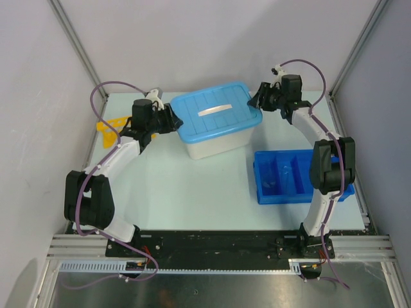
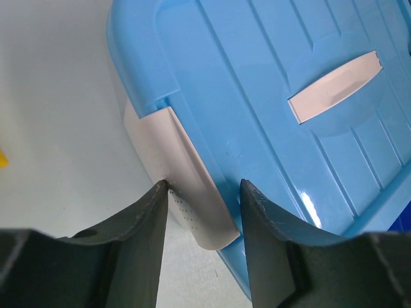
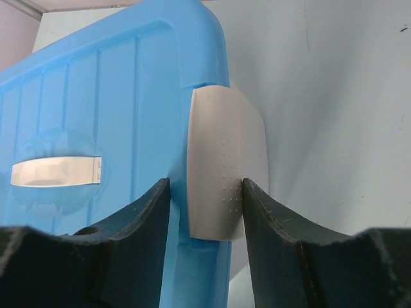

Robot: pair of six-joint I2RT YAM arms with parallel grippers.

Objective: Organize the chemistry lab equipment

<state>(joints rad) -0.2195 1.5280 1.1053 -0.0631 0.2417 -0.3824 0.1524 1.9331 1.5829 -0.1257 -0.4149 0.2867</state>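
- Your left gripper (image 2: pixel 203 187) has its two dark fingers part-way apart, one on each side of the white latch (image 2: pixel 192 173) at that end of the tub. The tips look to be against its edges, but you cannot tell from here whether they truly pinch it.
- Your right gripper (image 3: pixel 205 186) stands the same way at the other latch (image 3: pixel 225 154). Its fingers are apart and the outer one overlaps the latch face, so a real hold is not shown there either.
- If either pair merely rests on that smooth, curved plastic, your pull will likely slip off and the latch will snap shut.
- Just beyond both sets of tips lies the blue lid (image 2: pixel 276 77). If one latch frees and the other does not, the lid would probably tilt and jam. The whole tub (image 1: pixel 215 149) could also lift and skid across the table (image 1: pixel 192 192).
- Outward of the left gripper, on the side away from the tub, sits the yellow rack (image 1: pixel 110 125), close to that wrist. A sideways jerk of that arm could knock it.
- Back from the right gripper, beside that arm's elbow, is the blue tray (image 1: pixel 264 192). What lies in it is too small to make out, and a skidding tub might shove it.
- None of the small pieces shows near either gripper.
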